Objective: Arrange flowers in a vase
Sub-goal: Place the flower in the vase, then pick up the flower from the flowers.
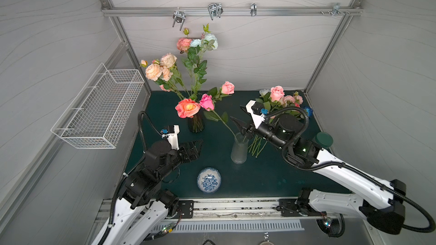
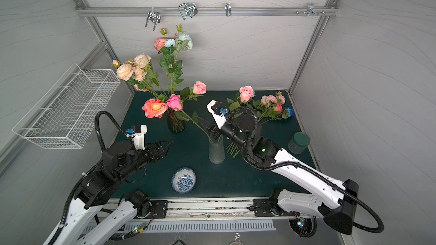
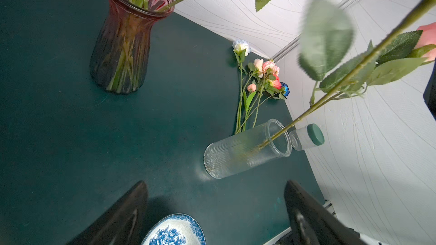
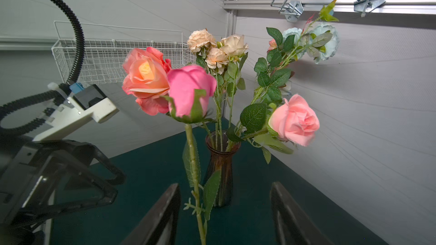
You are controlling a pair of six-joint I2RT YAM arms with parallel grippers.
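a hot pink rose (image 1: pixel 207 102) stands slanted in the clear vase (image 1: pixel 239 149), right gripper (image 1: pixel 244 128) just beside its stem

1. This is a robotics lab test cell, not a home: grey wall panels (image 1: pixel 259 50) sit in an aluminium extrusion frame (image 1: pixel 120 36) that boxes the space in.
2. 2 white-and-black robot arms, the left arm (image 1: pixel 151 161) and the right arm (image 1: pixel 342 173), are mounted on a metal base rail (image 1: pixel 236 206) along the front edge.
3. Each arm ends in a black 2-fingered tool: the left end effector (image 3: pixel 214 182) and the right end effector (image 4: pixel 224 185).
4. Black corrugated cable conduit (image 4: pixel 80 43) loops off the arms, and a bare circuit board (image 1: pixel 168 229) with lit LEDs lies below the rail.
5. A dark green mat covers the worktop (image 1: pixel 271 175).
6. A cross rail (image 1: pixel 236 11) carries metal hooks (image 1: pixel 214 10), and a white wire basket (image 1: pixel 99 111) is fixed to a side wall.
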